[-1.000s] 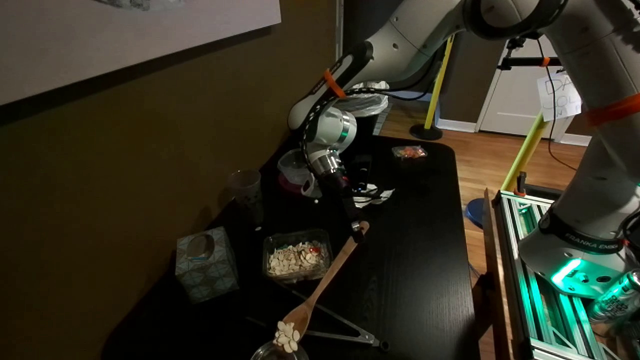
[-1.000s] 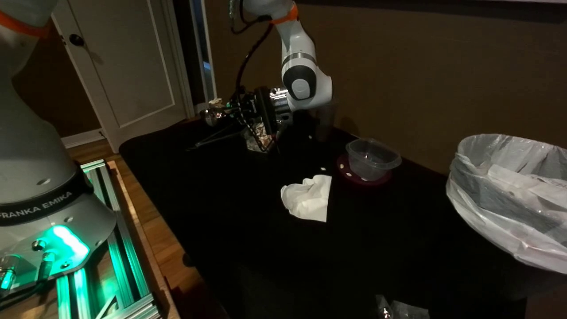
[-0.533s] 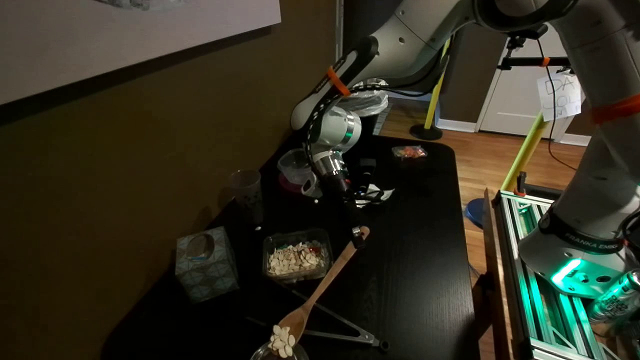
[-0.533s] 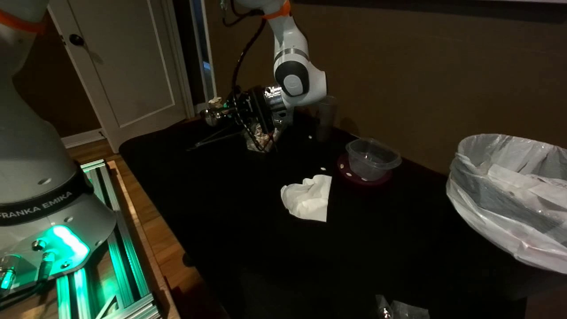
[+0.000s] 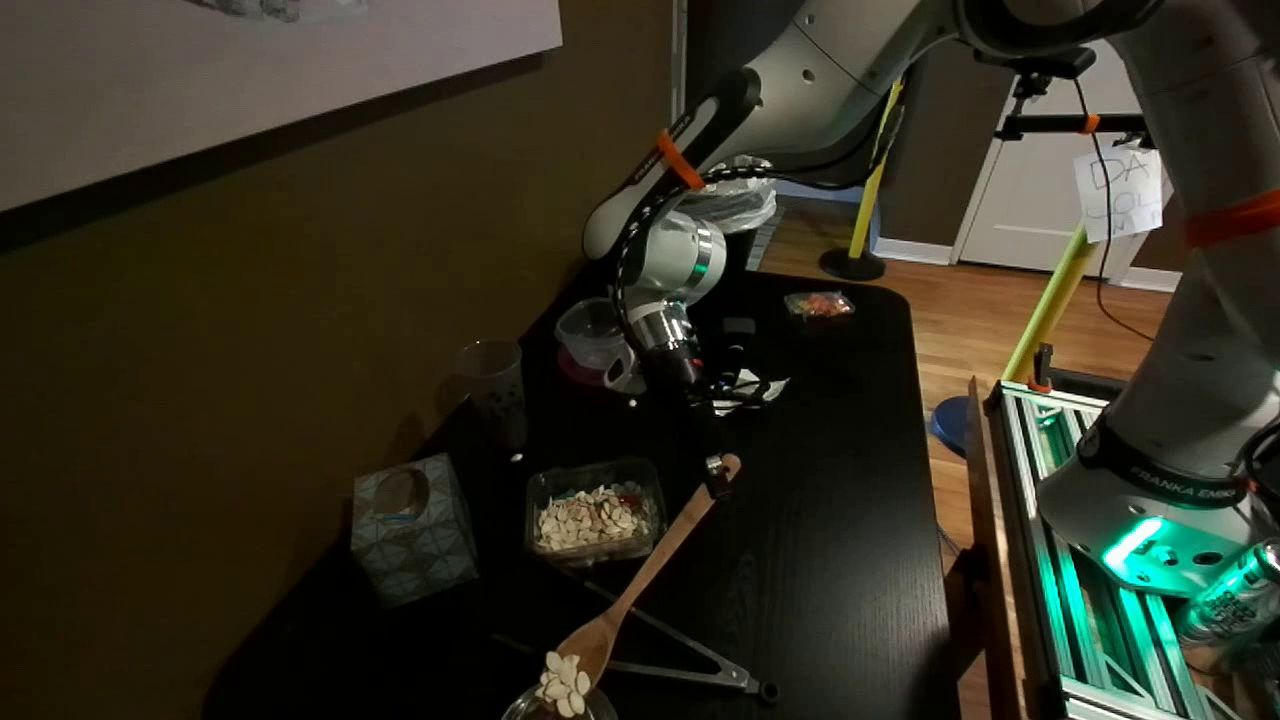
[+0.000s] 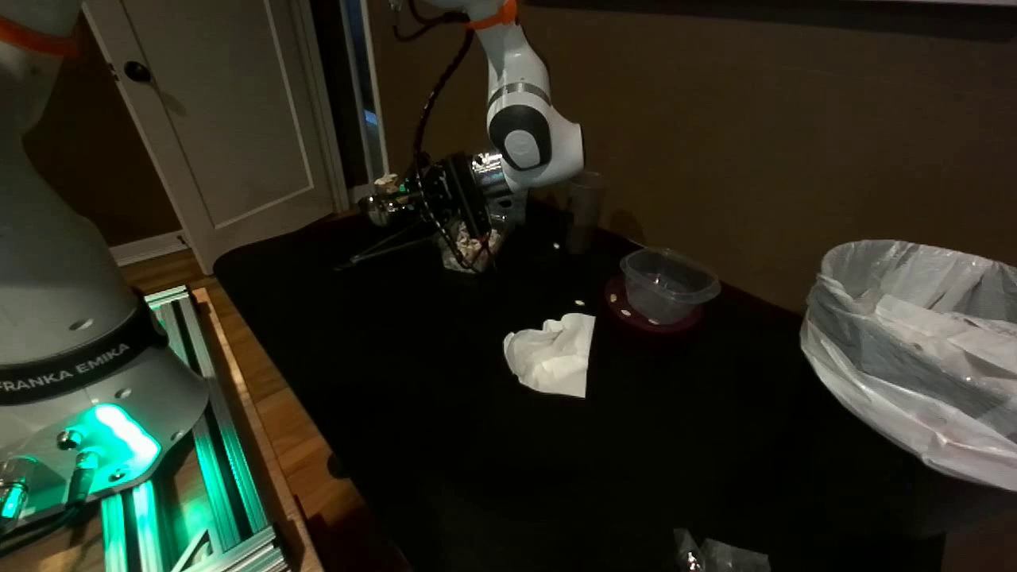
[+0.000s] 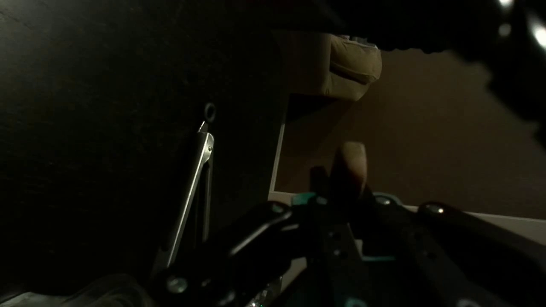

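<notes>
My gripper (image 5: 718, 478) is shut on the upper handle of a wooden spoon (image 5: 655, 562). The spoon slopes down, and its bowl carries several pale flat flakes (image 5: 564, 684). The flakes are over the rim of a clear round jar (image 5: 598, 708), cut off by the frame's lower edge. In the wrist view the spoon's handle end (image 7: 357, 164) stands between the dark fingertips (image 7: 337, 183); the spoon's bowl is hidden there. A clear tub (image 5: 592, 515) full of similar flakes stands beside the spoon; it shows partly behind the gripper in an exterior view (image 6: 469, 250).
Metal tongs (image 5: 700, 662) lie open under the spoon. A tissue box (image 5: 412, 530) and a clear cup (image 5: 490, 372) stand along the wall. A clear bowl (image 6: 669, 286) sits on a dark red lid. A crumpled napkin (image 6: 552, 357) and a lined bin (image 6: 914, 381) are further along.
The gripper and spoon have moved slightly down, and the spoon's bowl has shifted a little left and lower over the jar. In the last half second the motion is very small.
</notes>
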You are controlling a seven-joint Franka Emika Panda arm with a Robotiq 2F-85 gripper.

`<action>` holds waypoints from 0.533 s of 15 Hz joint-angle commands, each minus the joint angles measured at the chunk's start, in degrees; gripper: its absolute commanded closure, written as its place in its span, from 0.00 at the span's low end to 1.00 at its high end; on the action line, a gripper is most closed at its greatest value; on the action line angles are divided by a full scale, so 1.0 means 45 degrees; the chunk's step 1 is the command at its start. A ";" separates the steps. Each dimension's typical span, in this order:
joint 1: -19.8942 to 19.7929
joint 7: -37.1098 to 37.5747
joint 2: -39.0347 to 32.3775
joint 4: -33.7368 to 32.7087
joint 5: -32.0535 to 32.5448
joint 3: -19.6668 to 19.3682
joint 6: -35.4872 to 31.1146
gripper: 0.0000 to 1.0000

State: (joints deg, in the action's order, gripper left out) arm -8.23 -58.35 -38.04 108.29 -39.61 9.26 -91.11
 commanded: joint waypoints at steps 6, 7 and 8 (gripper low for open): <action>0.0566 -0.0826 0.0239 0.0596 -0.0559 -0.0135 -0.1825 0.97; 0.0651 -0.0994 0.0249 0.0627 -0.0365 -0.0134 -0.1941 0.97; 0.0708 -0.1165 0.0282 0.0711 -0.0324 -0.0132 -0.2188 0.97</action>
State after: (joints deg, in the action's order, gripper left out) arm -6.40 -61.00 -38.04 109.22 -40.57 9.22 -97.75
